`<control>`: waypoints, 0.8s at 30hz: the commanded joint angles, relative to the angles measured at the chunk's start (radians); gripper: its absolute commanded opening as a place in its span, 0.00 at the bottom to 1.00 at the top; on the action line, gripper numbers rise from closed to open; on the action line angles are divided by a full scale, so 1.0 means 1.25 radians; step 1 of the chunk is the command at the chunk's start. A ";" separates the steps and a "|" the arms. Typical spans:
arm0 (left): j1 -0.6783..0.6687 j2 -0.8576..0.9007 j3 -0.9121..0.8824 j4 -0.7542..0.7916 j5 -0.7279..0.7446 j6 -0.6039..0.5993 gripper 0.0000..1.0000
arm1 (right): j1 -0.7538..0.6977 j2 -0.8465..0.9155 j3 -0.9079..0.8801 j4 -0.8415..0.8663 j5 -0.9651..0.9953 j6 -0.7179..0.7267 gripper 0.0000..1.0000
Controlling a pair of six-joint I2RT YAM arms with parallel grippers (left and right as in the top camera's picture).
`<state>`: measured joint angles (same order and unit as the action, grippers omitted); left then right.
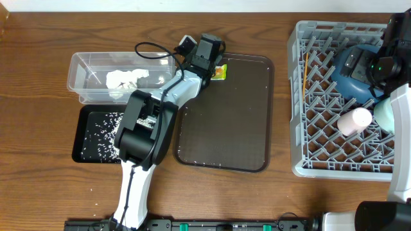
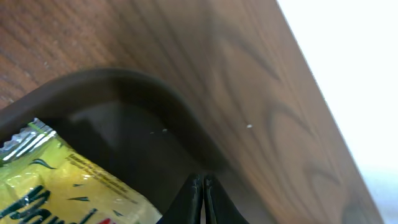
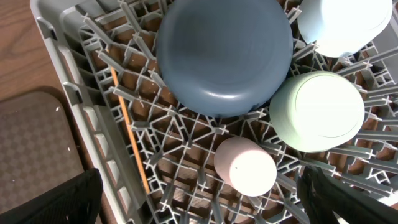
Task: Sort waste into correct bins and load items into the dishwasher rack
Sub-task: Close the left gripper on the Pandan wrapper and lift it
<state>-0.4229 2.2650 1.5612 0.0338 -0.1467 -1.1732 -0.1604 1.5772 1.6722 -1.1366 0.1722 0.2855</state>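
The left pincer (image 2: 202, 199) is shut, its tips pressed together over an upper corner of the brown serving tray (image 1: 225, 122), with the yellow-green wrapper (image 2: 56, 180) just to their left in the wrist view. The right pincer (image 3: 199, 208) stands wide above the grey rack (image 1: 300, 96) at the right of the frame, which holds the dark blue dish (image 3: 224, 56), pale blue bowl (image 3: 317, 112), mint-green cup, pink cup (image 3: 245, 165) and wooden stick (image 3: 127, 124). At the left of the counter (image 1: 38, 77), tissue (image 1: 125, 80) lies in the clear tub (image 1: 78, 67) and rice (image 1: 106, 131) in the black tray (image 1: 82, 151).

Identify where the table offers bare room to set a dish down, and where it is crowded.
Free: the wood strip between the brown serving tray and the dishwasher rack; the tray's middle too. Crowded: the rack's right half, full of dishes.
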 commanded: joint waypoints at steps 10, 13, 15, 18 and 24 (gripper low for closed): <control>-0.005 0.038 0.002 -0.055 -0.005 0.014 0.06 | -0.004 0.001 0.000 -0.001 0.002 0.011 0.99; -0.005 0.033 0.002 -0.080 0.056 0.047 0.06 | -0.004 0.001 0.000 -0.001 0.002 0.011 0.99; -0.005 0.022 0.002 -0.100 0.107 0.065 0.07 | -0.004 0.001 0.000 -0.001 0.002 0.011 0.99; -0.005 -0.005 0.002 -0.162 0.153 0.074 0.06 | -0.004 0.001 0.000 -0.001 0.002 0.011 0.99; -0.005 -0.083 0.002 -0.389 0.160 0.074 0.06 | -0.004 0.001 0.000 -0.001 0.002 0.011 0.99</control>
<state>-0.4267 2.2108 1.5707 -0.3767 0.0246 -1.1007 -0.1604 1.5772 1.6722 -1.1366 0.1726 0.2855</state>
